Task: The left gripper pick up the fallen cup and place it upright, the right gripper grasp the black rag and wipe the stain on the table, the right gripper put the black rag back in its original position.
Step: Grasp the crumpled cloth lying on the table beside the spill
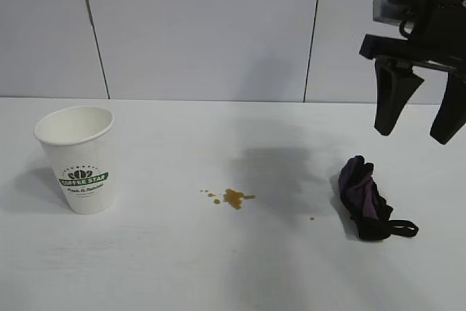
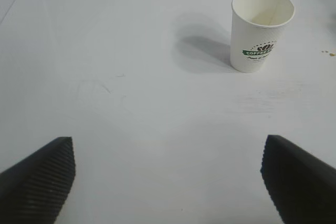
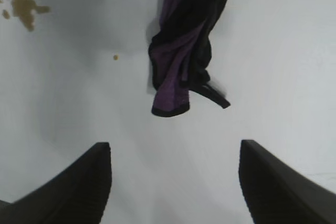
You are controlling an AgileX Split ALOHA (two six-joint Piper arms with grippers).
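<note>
The cup (image 1: 78, 159) stands upright at the left, the stain (image 1: 233, 197) sits unwiped mid-surface, and the right gripper (image 1: 420, 119), jaws spread and empty, hangs above the rag (image 1: 366, 197) lying at the right, ungrasped.

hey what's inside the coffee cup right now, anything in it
The cup stands upright on the table. The left wrist view shows only bare white inner wall below the rim; the bottom is hidden, so any liquid left there cannot be seen.
</note>
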